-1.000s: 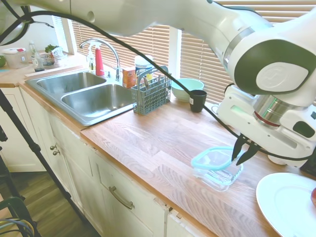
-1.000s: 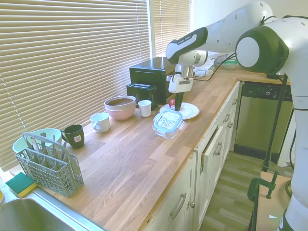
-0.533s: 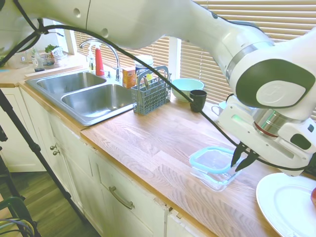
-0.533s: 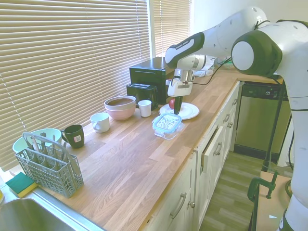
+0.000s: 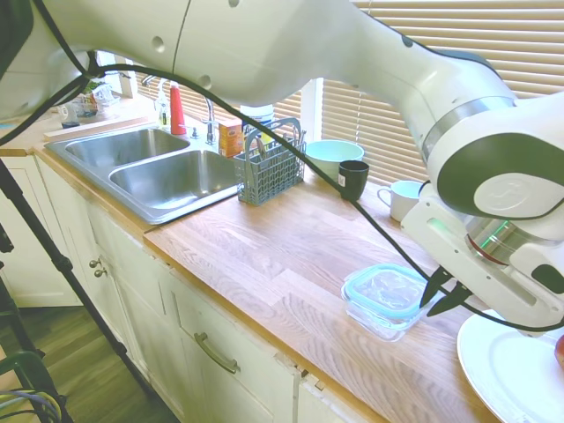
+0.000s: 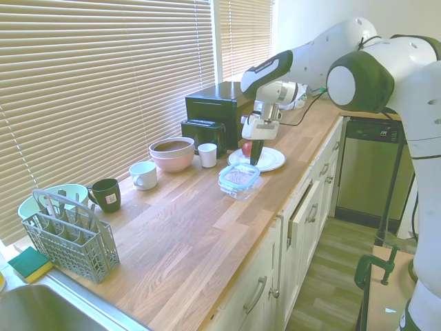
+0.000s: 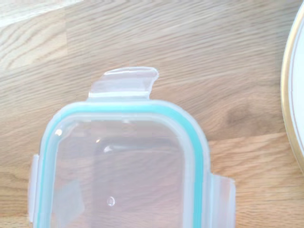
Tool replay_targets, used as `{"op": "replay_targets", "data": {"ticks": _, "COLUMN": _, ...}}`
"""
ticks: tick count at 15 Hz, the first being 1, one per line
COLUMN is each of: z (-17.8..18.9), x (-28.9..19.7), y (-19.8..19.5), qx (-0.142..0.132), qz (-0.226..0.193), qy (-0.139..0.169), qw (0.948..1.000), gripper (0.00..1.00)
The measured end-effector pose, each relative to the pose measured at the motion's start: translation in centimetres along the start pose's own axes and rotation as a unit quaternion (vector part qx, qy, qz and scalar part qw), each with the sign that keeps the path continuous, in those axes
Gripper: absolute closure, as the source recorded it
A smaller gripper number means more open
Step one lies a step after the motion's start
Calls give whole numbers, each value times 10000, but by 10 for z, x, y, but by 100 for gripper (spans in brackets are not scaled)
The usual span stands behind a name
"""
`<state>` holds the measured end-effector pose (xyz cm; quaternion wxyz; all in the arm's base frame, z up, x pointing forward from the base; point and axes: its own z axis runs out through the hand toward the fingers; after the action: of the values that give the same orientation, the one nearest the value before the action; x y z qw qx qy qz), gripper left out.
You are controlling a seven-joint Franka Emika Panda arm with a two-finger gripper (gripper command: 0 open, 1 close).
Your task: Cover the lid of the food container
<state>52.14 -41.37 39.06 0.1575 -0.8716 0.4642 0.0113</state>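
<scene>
A: One lid (image 5: 384, 288), clear with teal rim, lying flat on the food container (image 5: 379, 319) near the tabletop (image 5: 264, 256) front edge; tabs look unsnapped, so probably only resting.

B: Hand (image 5: 445, 298)?

A: Empty, fingers closed, just beside the lid's edge, above the white plate (image 5: 507, 361).

B: Contents?

A: Container: nothing visible through the lid. Pink bowl (image 6: 171, 152): dark inside. Dish basket (image 6: 67, 234): utensils.
</scene>
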Motion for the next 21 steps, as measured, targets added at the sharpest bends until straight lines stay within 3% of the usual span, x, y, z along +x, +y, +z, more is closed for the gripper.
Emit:
{"op": "replay_targets", "data": {"ticks": 12, "z": 23, "x": -1, "y": -11, "qx": 74, "qz": 178, "qy": -230, "qw": 9995, "gripper": 100}}
{"op": "replay_targets", "data": {"ticks": 13, "z": 23, "x": -1, "y": -11, "qx": 81, "qz": 198, "qy": -234, "qw": 9995, "gripper": 0}}
{"op": "replay_targets", "data": {"ticks": 21, "z": 27, "x": -3, "y": -19, "qx": 196, "qz": 329, "qy": -273, "qw": 9989, "gripper": 0}}
